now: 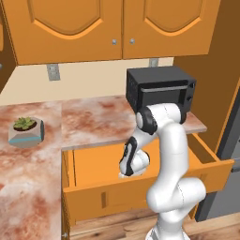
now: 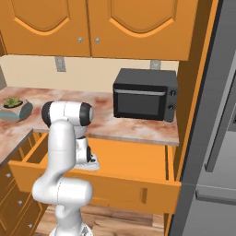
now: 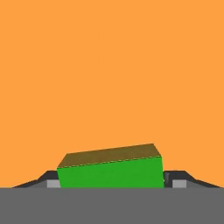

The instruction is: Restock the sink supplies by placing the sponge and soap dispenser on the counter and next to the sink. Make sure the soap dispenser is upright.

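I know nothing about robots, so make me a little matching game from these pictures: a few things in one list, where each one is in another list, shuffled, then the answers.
Things:
1. sponge
2. microwave
3. potted plant
4. drawer

Places:
A. pulled open below the counter, with the arm reaching down into it
B. on the counter's left part, away from the arm
C. between the two fingers, against the drawer's orange floor
D. at the counter's right end, under the wall cabinets

Pairs: 1-C, 2-D, 3-B, 4-A

Both base views flank the open drawer; hand view looks close inside.
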Robot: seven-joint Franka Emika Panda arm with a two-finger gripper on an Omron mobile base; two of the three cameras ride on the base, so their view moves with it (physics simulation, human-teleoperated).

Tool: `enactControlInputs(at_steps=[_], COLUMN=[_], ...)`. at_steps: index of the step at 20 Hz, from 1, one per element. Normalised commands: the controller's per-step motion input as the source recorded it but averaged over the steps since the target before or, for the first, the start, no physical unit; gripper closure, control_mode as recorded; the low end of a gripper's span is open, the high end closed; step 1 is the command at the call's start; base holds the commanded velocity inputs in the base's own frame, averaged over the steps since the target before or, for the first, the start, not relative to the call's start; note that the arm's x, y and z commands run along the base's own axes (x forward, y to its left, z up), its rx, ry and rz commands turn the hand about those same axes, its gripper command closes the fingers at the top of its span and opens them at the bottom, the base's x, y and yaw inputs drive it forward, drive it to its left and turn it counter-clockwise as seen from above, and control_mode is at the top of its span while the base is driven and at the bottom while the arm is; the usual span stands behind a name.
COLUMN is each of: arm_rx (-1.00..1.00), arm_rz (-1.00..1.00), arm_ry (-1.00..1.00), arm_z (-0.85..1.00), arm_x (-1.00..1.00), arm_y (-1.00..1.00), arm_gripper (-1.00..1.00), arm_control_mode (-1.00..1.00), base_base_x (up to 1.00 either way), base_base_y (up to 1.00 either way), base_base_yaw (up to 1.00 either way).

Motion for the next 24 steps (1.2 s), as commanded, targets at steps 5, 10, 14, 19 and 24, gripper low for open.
enactControlInputs(at_steps=[5, 10, 14, 19, 24], arm_rx=[-0.02, 0.00, 0.00, 0.00, 0.00], arm_rz=[0.00, 0.00, 0.00, 0.00, 0.00], arm_ry=[0.00, 0.00, 0.01, 0.04, 0.00], arm_z=[-0.11, 0.05, 0.23, 0.01, 0.61], arm_x=[0.00, 0.00, 0.00, 0.07, 0.00], arm_y=[0.01, 0.00, 0.00, -0.01, 0.00], arm_gripper=[1.00, 1.00, 1.00, 1.00, 1.00], arm_control_mode=[-1.00, -1.00, -1.00, -1.00, -1.00], base_base_x=[0.00, 0.00, 0.00, 0.00, 0.00], base_base_y=[0.00, 0.00, 0.00, 0.00, 0.00], base_base_yaw=[0.00, 0.00, 0.00, 0.00, 0.00])
